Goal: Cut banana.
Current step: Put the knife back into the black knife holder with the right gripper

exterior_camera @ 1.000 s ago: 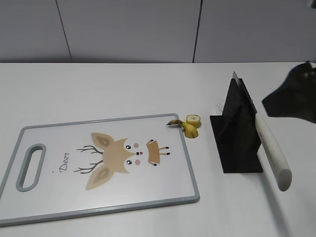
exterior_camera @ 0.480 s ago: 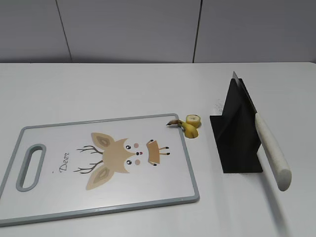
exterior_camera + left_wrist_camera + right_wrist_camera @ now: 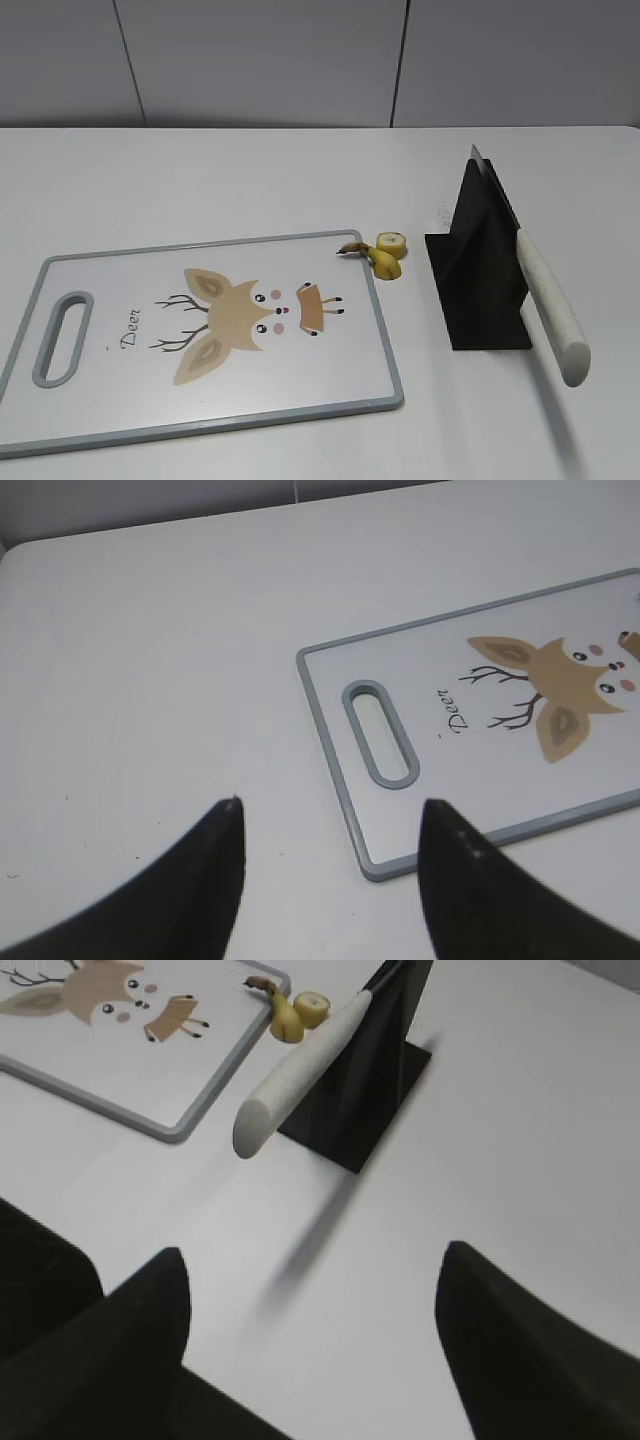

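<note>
A small yellow banana piece point(image 3: 387, 254) with its dark stem lies on the table at the right edge of the deer-print cutting board point(image 3: 60, 400); it also shows in the right wrist view point(image 3: 297, 1015). A white-handled knife point(image 3: 548, 305) rests in a black stand point(image 3: 478, 270), handle pointing toward the front, also seen in the right wrist view point(image 3: 300, 1070). My left gripper point(image 3: 330, 820) is open and empty above the table near the board's handle end point(image 3: 380, 735). My right gripper point(image 3: 312, 1265) is open and empty, well short of the knife handle. Neither gripper shows in the exterior view.
The white table meets a grey wall point(image 3: 300, 60) at the back. The board's handle slot point(image 3: 62, 336) is on the left. The black stand point(image 3: 385, 1070) sits right of the board.
The right arm, seen at the right edge of the exterior view one second ago, has withdrawn out of that view. Banana, knife and board have not moved.
</note>
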Available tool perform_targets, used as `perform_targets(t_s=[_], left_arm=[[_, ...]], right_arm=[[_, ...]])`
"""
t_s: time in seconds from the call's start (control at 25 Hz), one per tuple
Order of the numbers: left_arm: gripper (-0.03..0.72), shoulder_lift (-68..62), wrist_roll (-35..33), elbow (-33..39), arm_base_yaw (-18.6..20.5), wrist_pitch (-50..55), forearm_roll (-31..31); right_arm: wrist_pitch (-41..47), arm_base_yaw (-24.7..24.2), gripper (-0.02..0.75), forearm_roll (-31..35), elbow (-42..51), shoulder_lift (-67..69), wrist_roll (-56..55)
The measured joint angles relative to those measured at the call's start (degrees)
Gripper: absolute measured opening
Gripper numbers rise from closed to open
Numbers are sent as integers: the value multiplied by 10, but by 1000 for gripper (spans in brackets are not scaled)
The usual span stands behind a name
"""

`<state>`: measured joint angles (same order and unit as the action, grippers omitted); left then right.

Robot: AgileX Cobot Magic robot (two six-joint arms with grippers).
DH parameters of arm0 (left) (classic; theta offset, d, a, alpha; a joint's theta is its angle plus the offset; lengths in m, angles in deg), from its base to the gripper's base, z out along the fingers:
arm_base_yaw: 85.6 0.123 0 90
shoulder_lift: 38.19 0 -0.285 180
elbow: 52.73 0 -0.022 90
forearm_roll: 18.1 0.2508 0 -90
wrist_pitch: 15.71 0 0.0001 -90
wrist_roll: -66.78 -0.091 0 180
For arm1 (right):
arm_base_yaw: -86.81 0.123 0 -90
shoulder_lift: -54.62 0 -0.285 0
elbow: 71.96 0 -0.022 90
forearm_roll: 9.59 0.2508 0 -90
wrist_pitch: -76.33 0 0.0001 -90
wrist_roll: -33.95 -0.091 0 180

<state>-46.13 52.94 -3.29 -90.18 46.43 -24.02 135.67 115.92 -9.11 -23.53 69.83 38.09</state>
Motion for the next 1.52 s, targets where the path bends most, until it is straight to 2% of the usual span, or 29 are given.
perform_targets(t_s=[0.16,0.64,0.72,0.96,1.08,1.24,1.52], left_arm=[[528,0,0,0,0,0,0],[528,0,0,0,0,0,0],[528,0,0,0,0,0,0],[528,0,0,0,0,0,0],[528,0,0,0,0,0,0],[528,0,0,0,0,0,0],[528,0,0,0,0,0,0]], right_arm=[[0,0,581,-15,0,-33,0],[1,-11,573,-5,0,-78,0],[1,-35,573,-5,0,-78,0],[1,-151,573,-5,0,-78,1],[1,-189,573,-5,0,-78,1],[1,-224,573,-5,0,-78,1],[1,-249,573,-5,0,-78,1]])
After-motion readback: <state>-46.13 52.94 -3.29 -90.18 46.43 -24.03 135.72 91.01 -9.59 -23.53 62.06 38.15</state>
